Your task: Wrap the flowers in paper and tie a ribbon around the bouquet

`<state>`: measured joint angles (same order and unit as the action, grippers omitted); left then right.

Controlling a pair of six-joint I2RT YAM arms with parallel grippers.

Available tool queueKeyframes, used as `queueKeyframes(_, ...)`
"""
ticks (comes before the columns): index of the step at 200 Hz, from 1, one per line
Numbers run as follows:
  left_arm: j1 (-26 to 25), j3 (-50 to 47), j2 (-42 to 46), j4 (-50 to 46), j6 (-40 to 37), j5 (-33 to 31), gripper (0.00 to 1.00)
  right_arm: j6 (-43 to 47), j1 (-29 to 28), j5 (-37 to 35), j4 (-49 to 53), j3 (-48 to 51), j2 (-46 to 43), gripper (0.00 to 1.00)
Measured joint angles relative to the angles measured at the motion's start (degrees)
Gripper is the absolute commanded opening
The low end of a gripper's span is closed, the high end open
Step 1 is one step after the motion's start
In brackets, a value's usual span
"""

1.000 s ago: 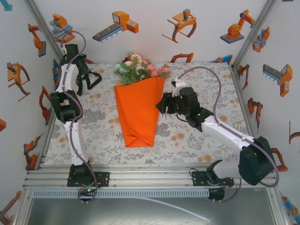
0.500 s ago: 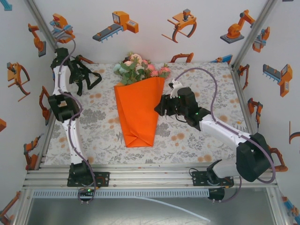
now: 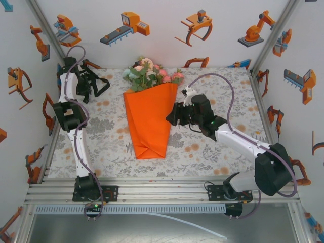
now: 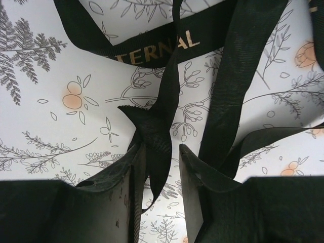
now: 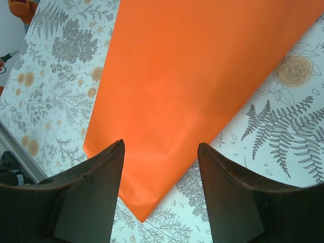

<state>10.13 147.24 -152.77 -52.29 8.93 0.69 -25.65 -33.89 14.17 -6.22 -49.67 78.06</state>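
Centred on floral tablecloth (image 3: 202,149): bouquet (image 3: 150,104), flowers (image 3: 149,73) toward far wall (image 3: 162,48), orange paper (image 3: 148,129) cone tapering nearward; bare cloth free on both sides; right gripper (image 3: 172,115) spread open at cone's right edge; left gripper (image 4: 162,152) in far-left corner, black ribbon (image 4: 159,121) between part-closed jaws, pinch impossible to judge.
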Motion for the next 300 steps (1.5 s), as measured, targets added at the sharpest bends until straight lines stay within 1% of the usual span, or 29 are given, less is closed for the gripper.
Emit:
queueKeyframes(12, 0.0, 0.0, -0.1, -0.4, -0.3, 0.0, 0.30, -0.1, 0.0, 0.0, 0.0, 0.0, 0.0, 0.55)
queueKeyframes(21, 0.0, 0.0, -0.1, -0.7, -0.4, 0.0, 0.23, -0.3, 0.0, 0.2, 0.0, 0.0, 0.0, 0.55)
queueKeyframes(37, 0.0, 0.0, -0.1, -1.3, -0.6, -0.2, 0.04, -0.7, 0.0, 0.2, 0.0, 0.0, 0.0, 0.55)
queueKeyframes(39, 0.0, 0.0, -0.1, -1.3, -1.0, -0.2, 0.00, -0.7, 0.0, 0.2, 0.0, 0.0, 0.0, 0.55)
queueKeyframes(68, 0.0, 0.0, 0.1, -2.5, -0.7, 0.0, 0.00, -1.5, 0.0, 0.2, -0.1, 0.0, -0.2, 0.54)
queueKeyframes(87, 0.0, -0.8, 2.2, -3.4, 0.3, 0.7, 0.00, -1.8, 0.0, 0.2, -0.2, 0.0, -0.5, 0.54)
queueKeyframes(101, -0.4, -2.6, 6.4, -4.0, 1.4, 1.4, 0.00, -2.1, 0.0, 0.2, -0.6, 0.0, -1.0, 0.54)
queueKeyframes(126, -2.5, -5.4, 19.4, -4.5, 3.3, 2.9, 0.00, -2.8, 0.0, 0.1, -1.5, 0.0, -2.8, 0.54)
queueKeyframes(148, -8.3, -5.5, 33.7, -2.9, 4.9, 3.9, 0.00, -2.1, 0.0, -0.3, -1.7, 0.0, -4.7, 0.55)
queueKeyframes(164, -15.0, -5.7, 43.7, -0.3, 7.7, 6.9, 0.00, -0.1, 0.0, -0.5, -2.1, 0.0, -6.1, 0.55)
queueKeyframes(178, -21.4, -8.0, 51.6, 3.2, 10.4, 10.0, 0.00, 1.7, 0.0, -0.1, -3.9, 0.0, -6.6, 0.55)
queueKeyframes(191, -26.3, -10.0, 56.9, 5.5, 12.2, 11.4, 0.00, 3.1, 0.0, 0.9, -6.5, -0.2, -6.5, 0.56)
queueKeyframes(206, -31.1, -11.5, 60.1, 7.3, 13.7, 11.7, 0.00, 4.7, 0.0, 3.1, -10.6, -1.2, -5.3, 0.59)
queueKeyframes(209, -31.9, -11.6, 60.4, 7.6, 14.0, 11.7, 0.00, 5.0, 0.0, 3.6, -11.8, -1.6, -4.9, 0.62)
queueKeyframes(210, -32.1, -11.7, 60.5, 7.7, 14.1, 11.7, 0.00, 5.1, 0.0, 3.9, -12.5, -1.7, -4.7, 0.66)
queueKeyframes(211, -32.5, -11.8, 60.6, 7.8, 14.3, 11.7, 0.00, 5.3, 0.0, 4.1, -12.8, -1.8, -4.5, 0.88)
queueKeyframes(212, -32.7, -11.8, 60.7, 7.8, 14.3, 11.7, 0.00, 5.4, 0.0, 4.2, -13.2, -1.8, -4.4, 0.93)
queueKeyframes(214, -33.3, -11.9, 60.8, 8.0, 14.5, 11.6, 0.00, 5.7, 0.0, 4.6, -14.3, -2.0, -4.1, 0.98)
queueKeyframes(217, -34.0, -12.0, 60.9, 8.3, 14.8, 11.6, 0.00, 5.6, -0.1, 5.2, -15.8, -2.3, -3.6, 0.99)
queueKeyframes(234, -37.6, -12.9, 60.5, 9.4, 16.3, 11.2, 0.00, 6.9, -0.6, 8.2, -24.0, -4.5, -0.3, 0.99)
queueKeyframes(246, -39.8, -13.6, 59.5, 9.9, 17.3, 10.9, 0.00, 6.9, -1.2, 10.4, -28.7, -8.0, 3.3, 0.99)
queueKeyframes(277, -43.7, -14.1, 56.6, 10.5, 18.3, 10.9, 0.00, 6.9, -2.9, 14.3, -39.3, -17.0, 11.9, 0.98)
queueKeyframes(289, -44.7, -14.2, 56.1, 10.6, 18.3, 10.9, 0.00, 6.1, -3.1, 15.7, -42.0, -19.3, 13.8, 0.93)
queueKeyframes(297, -45.0, -14.3, 56.0, 10.7, 18.3, 10.9, 0.00, 5.5, -3.1, 16.5, -43.3, -20.7, 14.9, 0.86)
queueKeyframes(300, -45.0, -14.4, 56.0, 10.7, 18.3, 10.9, 0.00, 5.1, -3.1, 16.7, -43.8, -21.2, 15.2, 0.81)
